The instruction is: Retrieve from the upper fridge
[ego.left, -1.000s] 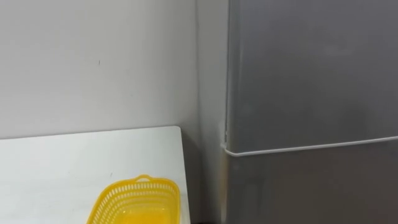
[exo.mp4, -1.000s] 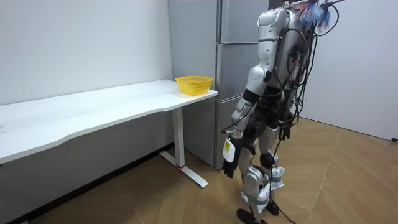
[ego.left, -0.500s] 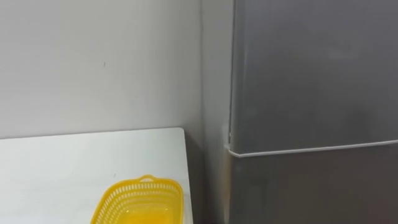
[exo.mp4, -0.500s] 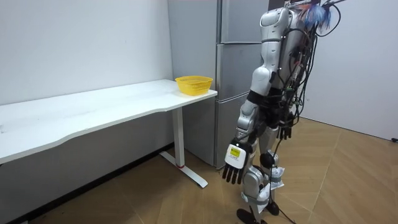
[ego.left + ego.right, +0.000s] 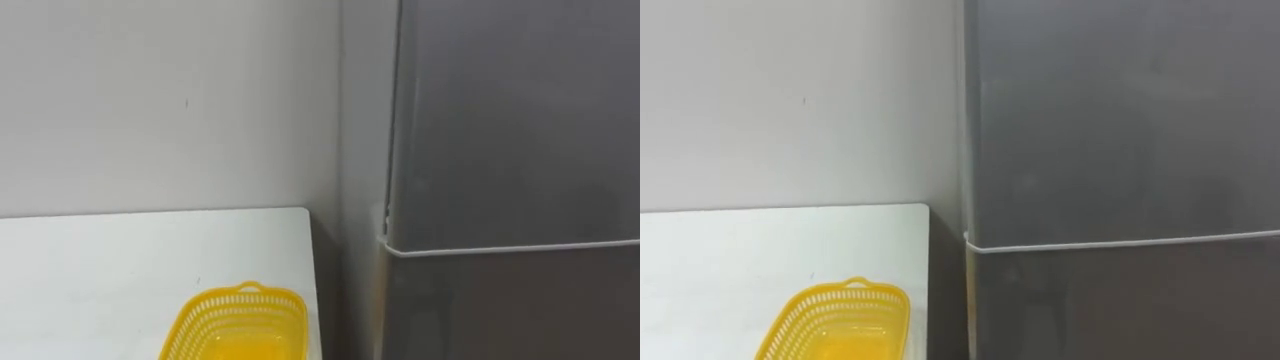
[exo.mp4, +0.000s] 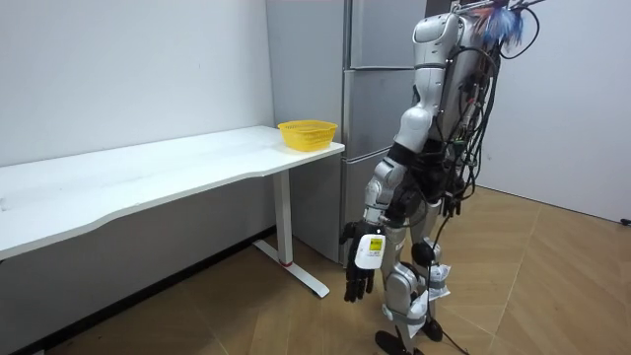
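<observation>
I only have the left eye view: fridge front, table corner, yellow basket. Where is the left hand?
Observer: In the room view the left hand hangs low beside the thigh, fingers straight and pointing down, holding nothing.
Operator: And the right hand?
Observer: The right hand is down by the hip on the body's far side, not raised toward the fridge.
Operator: Where am I standing?
Observer: Upright on the wooden floor, facing the fridge, just past the end of the table where the basket sits.
</observation>
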`<state>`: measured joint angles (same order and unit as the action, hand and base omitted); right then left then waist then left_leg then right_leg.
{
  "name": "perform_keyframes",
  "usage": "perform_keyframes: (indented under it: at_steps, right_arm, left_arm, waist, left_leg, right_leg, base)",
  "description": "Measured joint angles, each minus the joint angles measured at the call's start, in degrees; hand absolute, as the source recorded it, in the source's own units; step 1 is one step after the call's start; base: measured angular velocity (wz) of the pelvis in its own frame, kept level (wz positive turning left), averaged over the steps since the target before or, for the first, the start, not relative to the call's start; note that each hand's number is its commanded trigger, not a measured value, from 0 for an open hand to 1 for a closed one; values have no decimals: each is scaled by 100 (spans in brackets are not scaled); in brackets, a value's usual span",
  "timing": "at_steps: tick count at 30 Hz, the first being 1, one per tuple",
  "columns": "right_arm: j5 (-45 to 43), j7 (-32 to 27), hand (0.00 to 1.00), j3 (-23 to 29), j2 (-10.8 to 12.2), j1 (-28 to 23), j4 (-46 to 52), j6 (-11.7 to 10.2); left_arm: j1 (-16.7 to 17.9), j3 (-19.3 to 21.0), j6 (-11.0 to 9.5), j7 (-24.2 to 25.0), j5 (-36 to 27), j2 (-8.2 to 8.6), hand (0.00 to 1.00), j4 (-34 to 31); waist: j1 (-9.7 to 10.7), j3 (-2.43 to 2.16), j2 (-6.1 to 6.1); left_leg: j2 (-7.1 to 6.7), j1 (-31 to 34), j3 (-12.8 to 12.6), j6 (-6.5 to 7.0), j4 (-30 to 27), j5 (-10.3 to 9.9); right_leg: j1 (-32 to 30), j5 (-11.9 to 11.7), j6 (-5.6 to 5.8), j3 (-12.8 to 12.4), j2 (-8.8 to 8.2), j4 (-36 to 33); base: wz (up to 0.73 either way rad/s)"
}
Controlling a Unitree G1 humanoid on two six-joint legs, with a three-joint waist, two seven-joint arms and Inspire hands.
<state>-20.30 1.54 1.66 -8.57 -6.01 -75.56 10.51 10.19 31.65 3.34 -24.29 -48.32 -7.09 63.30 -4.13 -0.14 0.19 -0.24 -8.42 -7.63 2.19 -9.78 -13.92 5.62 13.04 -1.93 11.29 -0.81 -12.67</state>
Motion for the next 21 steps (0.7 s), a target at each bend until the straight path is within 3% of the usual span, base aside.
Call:
perform_keyframes:
  at_steps: [4,12,16,18,21]
  right_arm:
    - [-19,-126,0,30,-30,-93,166,-113]
    - [-231,-259,0,86,-50,-128,456,-366]
    - [-255,-398,0,84,-85,-170,517,-502]
    - [-250,-412,0,82,-88,-188,557,-557]
    - [-198,-496,0,54,-89,-194,612,-575]
  left_arm:
    - [149,158,-320,-803,-547,-4,0,-762]
    - [320,121,-950,-2192,-504,-12,0,-2043]
    - [342,58,-1378,-2984,661,-22,0,-2790]
    - [307,45,-1454,-3246,1114,-60,0,-3141]
    - [261,-113,-1549,-3533,1554,-256,0,-3675]
  waist:
    - [-192,-59,45]
    - [-233,-68,79]
    - [-241,-62,95]
    - [-175,-61,95]
    - [-184,-66,117]
  left_leg:
    - [-5,13,1,0,4,3]
    - [-16,27,35,4,12,2]
    - [-23,34,57,5,6,3]
    - [-56,93,218,16,-14,-4]
    - [-74,144,323,18,-69,-5]
  right_leg:
    - [-53,0,1,9,-6,-11]
    - [-39,2,5,4,-9,-17]
    - [-72,4,6,5,-13,-68]
    - [-77,22,15,50,-27,-72]
    - [-57,13,21,126,-30,6]
  base:
    - [0]
    - [0]
    - [1]
    - [15]
    - [13]
